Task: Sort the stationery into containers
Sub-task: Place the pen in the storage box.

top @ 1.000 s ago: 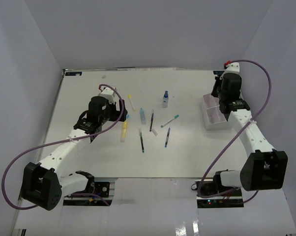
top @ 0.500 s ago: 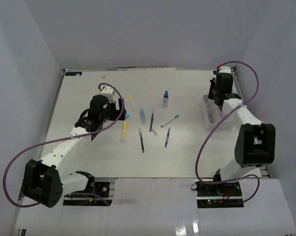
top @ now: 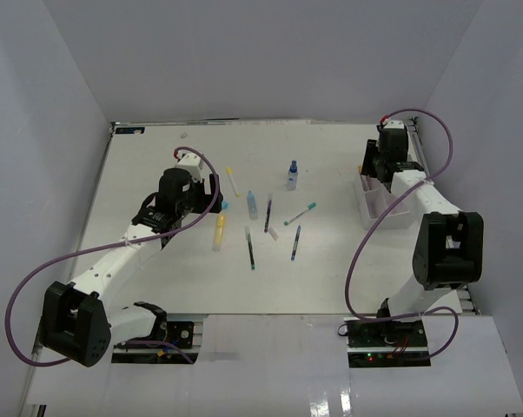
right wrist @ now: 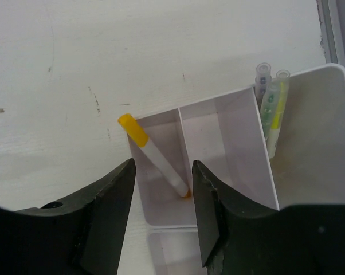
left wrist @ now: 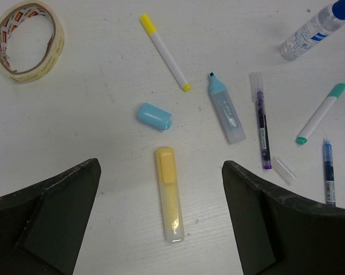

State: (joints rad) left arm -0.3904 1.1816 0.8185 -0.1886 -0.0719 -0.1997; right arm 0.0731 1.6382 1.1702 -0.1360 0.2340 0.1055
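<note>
Left hand (left wrist: 161, 166) hung wide open and empty over the yellow highlighter (left wrist: 169, 197) on the worktop (left wrist: 75, 114), no change there. Over right, the right hand (right wrist: 162, 166) had just loosened, jaws partly open, gripping nothing. The yellow-capped marker (right wrist: 155, 157) leaned inside a compartment of the organizer box (right wrist: 230, 143). One more sorted, I'd say.

A yellow highlighter (left wrist: 169, 195), a pale-blue cap (left wrist: 154, 117) and a cream tape roll (left wrist: 28, 41) with dark-and-red print are standing out against the white desk (left wrist: 92, 103). A yellow-capped white marker (right wrist: 158, 163) is showing in the white organizer box (right wrist: 316, 126).
</note>
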